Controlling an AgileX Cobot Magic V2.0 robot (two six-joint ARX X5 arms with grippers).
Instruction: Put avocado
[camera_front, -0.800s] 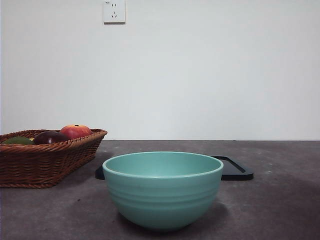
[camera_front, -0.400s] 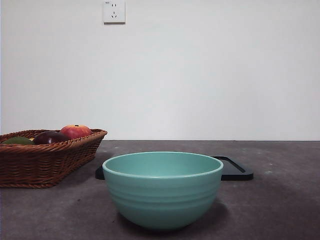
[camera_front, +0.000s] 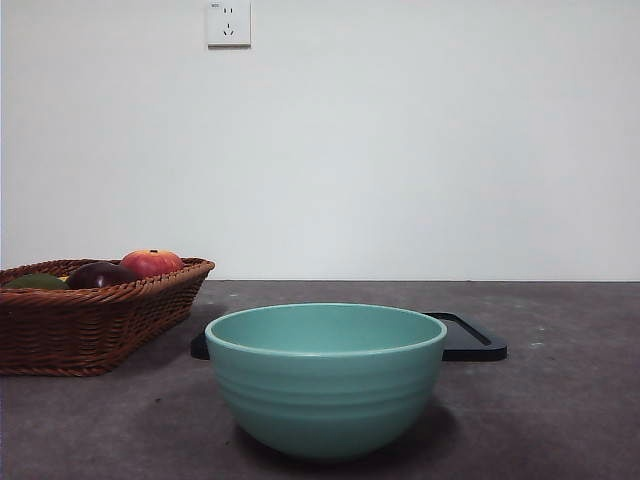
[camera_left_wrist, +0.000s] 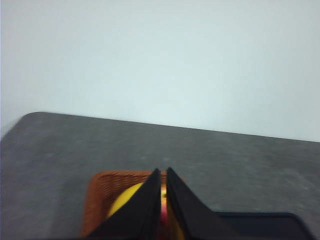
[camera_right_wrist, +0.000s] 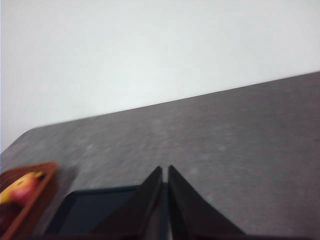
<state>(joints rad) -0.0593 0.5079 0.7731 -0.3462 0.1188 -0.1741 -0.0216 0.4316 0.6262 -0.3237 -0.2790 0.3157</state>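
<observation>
Three fruits are seen in the brown woven wicker basket (camera_front: 95, 322) at the left: the dull olive-green avocado (camera_front: 35, 282) leftmost, a dark maroon fruit (camera_front: 98, 275), then a red apple (camera_front: 151, 262). A teal ceramic bowl (camera_front: 325, 378) stands centrally, before a flat black tray (camera_front: 470, 338). The left gripper (camera_left_wrist: 161, 171) and right gripper (camera_right_wrist: 165, 169) are both closed, with nothing held.

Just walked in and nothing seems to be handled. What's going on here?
Nothing is being handled yet. The avocado lies in the basket with an apple and a dark fruit. A teal bowl stands in front of a black tray. The left gripper and right gripper are rising above the table, jaws shut.
</observation>
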